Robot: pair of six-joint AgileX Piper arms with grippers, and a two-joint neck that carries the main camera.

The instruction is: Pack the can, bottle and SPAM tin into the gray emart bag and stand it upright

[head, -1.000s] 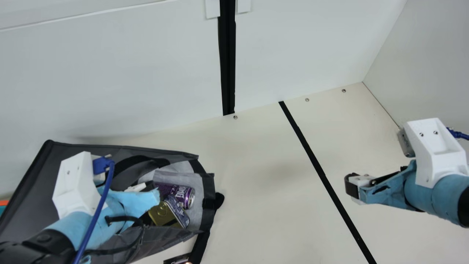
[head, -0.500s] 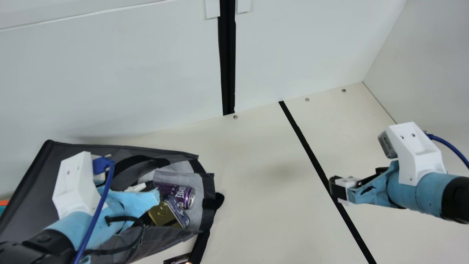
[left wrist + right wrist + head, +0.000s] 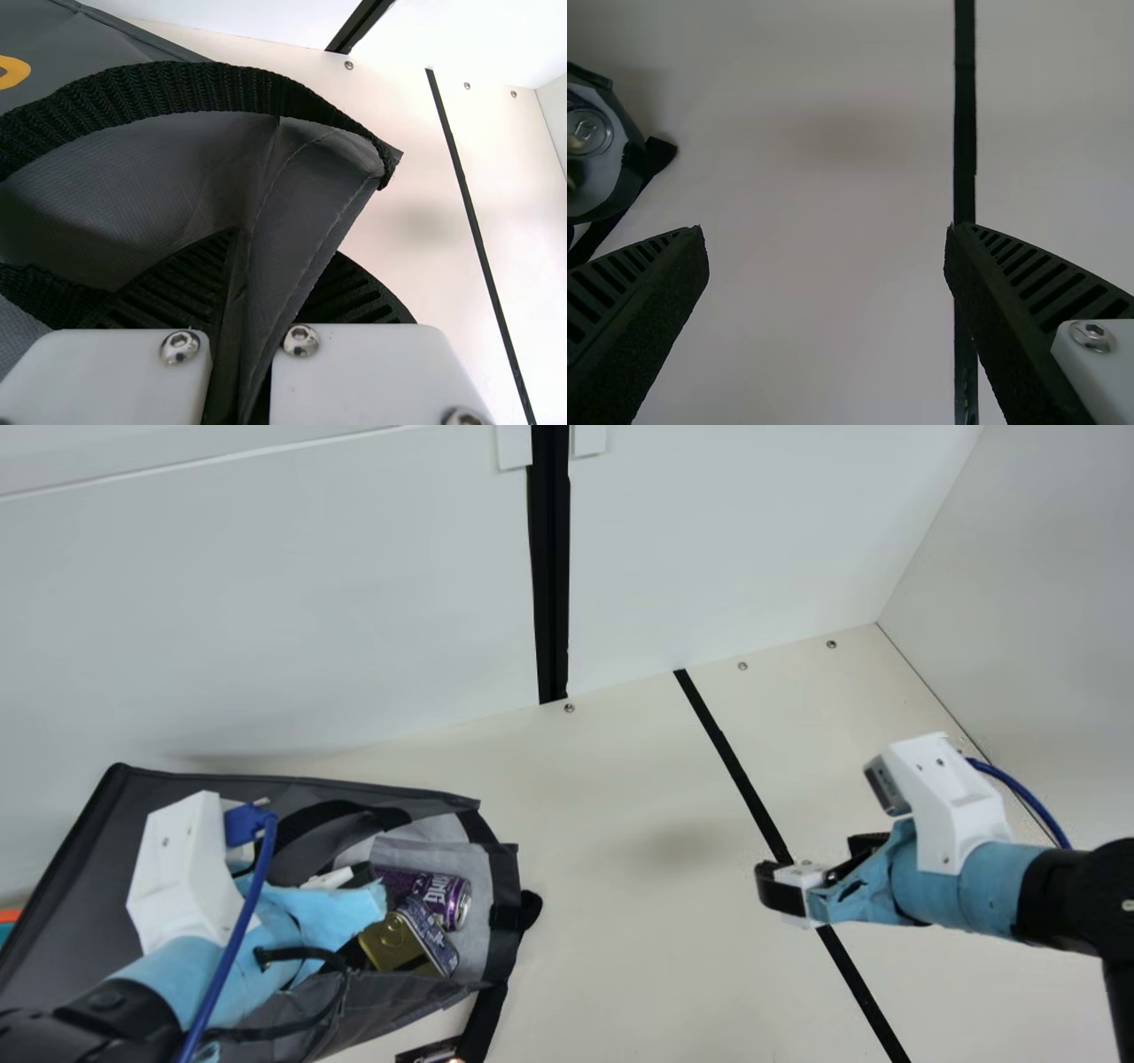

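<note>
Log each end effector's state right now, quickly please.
Left end effector: closed, holding a fold of the gray bag.
Right end effector: open, holding nothing.

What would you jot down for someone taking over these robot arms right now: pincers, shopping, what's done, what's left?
Left pincer: shut on a fold of the gray bag.
Right pincer: open and empty, above the table.
Purple can and SPAM tin: inside the bag, near its mouth.
Done: those two packed.
To do: check for the bottle, which I can't place; stand the bag, lying on its side, upright.
</note>
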